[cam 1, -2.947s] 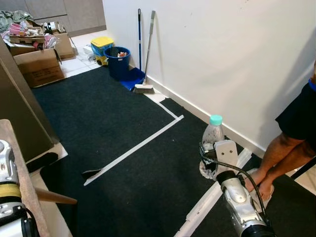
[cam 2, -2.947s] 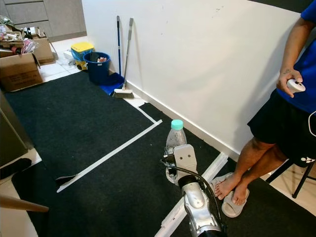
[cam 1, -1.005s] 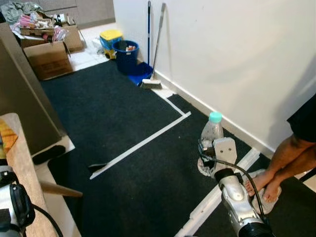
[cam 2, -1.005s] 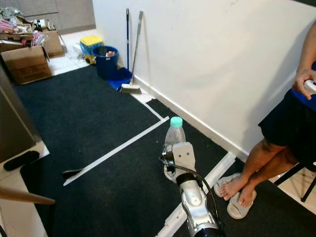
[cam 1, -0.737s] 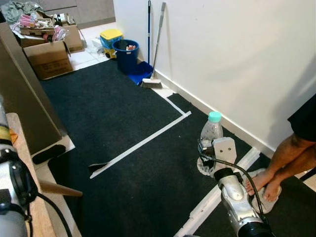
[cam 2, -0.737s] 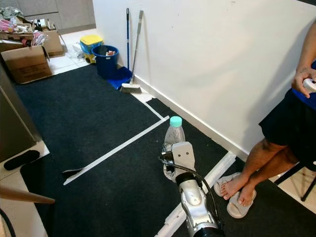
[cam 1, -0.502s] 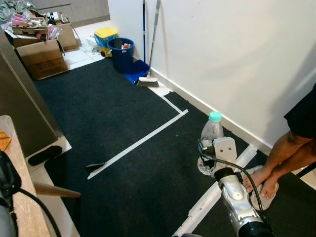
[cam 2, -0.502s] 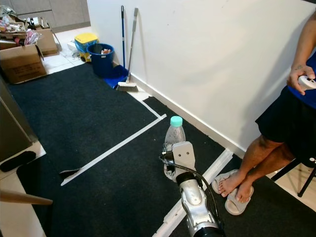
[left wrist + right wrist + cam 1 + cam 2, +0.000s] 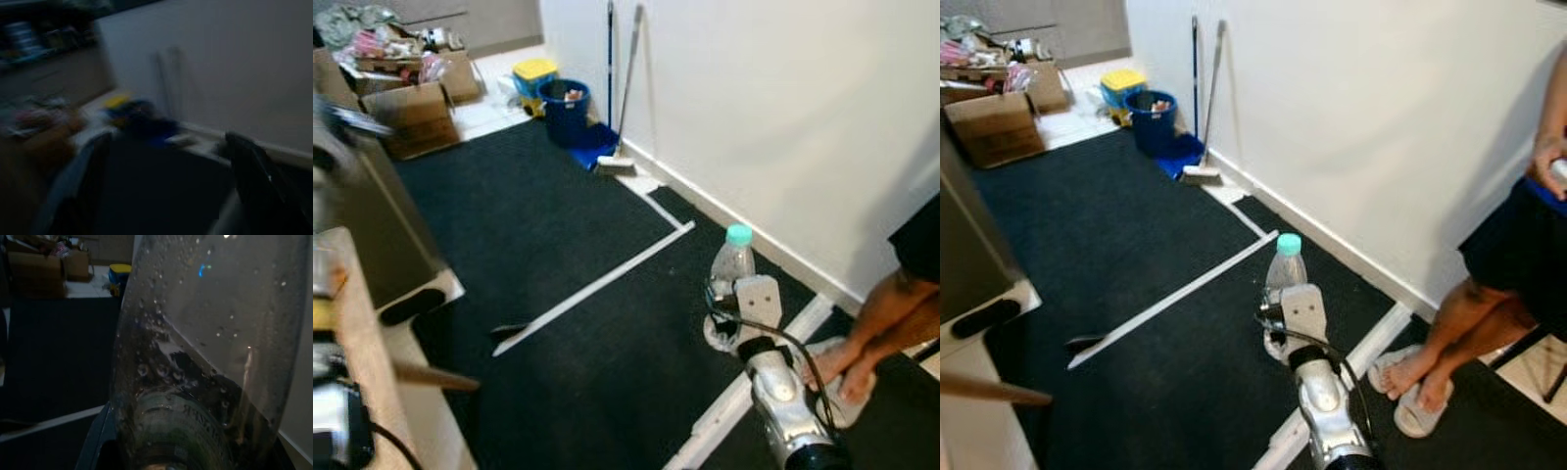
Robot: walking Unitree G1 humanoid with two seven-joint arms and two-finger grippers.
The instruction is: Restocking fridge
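The clear plastic water bottle with a turquoise cap (image 9: 732, 266) stands upright, long axis vertical, held in the right gripper (image 9: 1278, 328), whose black fingers clasp its lower body out over the black carpet (image 9: 558, 245) near the white wall (image 9: 783, 117). Seen from the right wrist, the wet bottle wall sits right against the camera. The left gripper (image 9: 166, 191), raised at the robot's left beside a pale counter edge (image 9: 357, 333), carries nothing, its blurred fingers spread wide, so the right arm must deliver the bottle.
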